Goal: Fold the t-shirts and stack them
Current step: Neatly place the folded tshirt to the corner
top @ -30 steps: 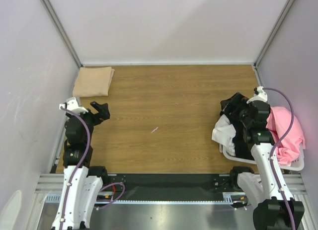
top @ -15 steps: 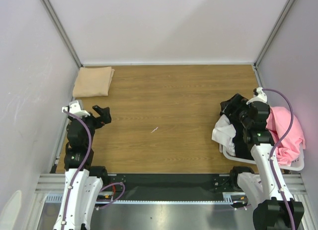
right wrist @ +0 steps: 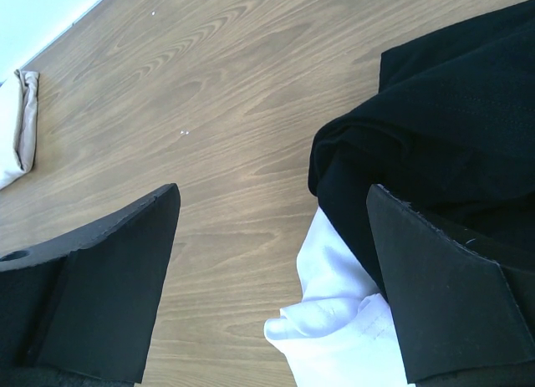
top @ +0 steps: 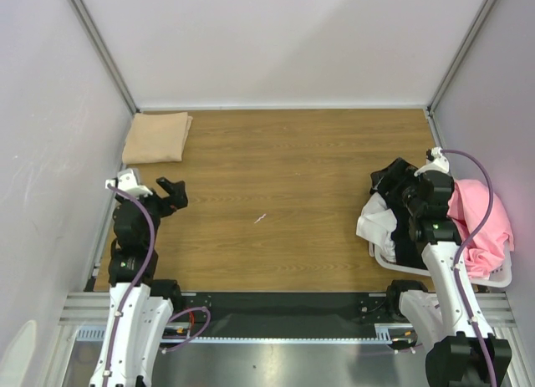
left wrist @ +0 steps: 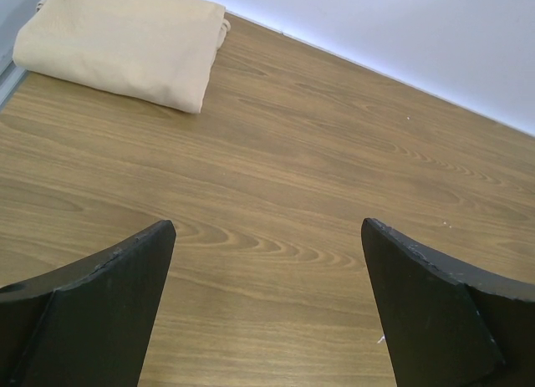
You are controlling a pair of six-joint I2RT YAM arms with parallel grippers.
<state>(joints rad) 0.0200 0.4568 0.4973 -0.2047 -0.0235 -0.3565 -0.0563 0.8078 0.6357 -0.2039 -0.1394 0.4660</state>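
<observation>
A folded tan t-shirt (top: pixel 157 137) (left wrist: pixel 125 40) lies in the table's far left corner. At the right, a black t-shirt (top: pixel 403 241) (right wrist: pixel 451 111), a white one (top: pixel 376 220) (right wrist: pixel 334 320) and a pink one (top: pixel 481 224) are heaped in and over a white basket (top: pixel 493 278). My left gripper (top: pixel 171 192) (left wrist: pixel 267 228) hovers open over bare wood, nearer than the tan shirt. My right gripper (top: pixel 397 176) (right wrist: pixel 272 190) is open above the edge of the black and white shirts, holding nothing.
A tiny white scrap (top: pixel 261 218) (right wrist: pixel 183 133) lies mid-table. Pale walls with metal corner posts (top: pixel 100 48) close the table on the left, far and right sides. The basket overhangs the near right area beside my right arm.
My left arm drew back a little toward its base and then held still. The right arm and the shirts have not moved.
</observation>
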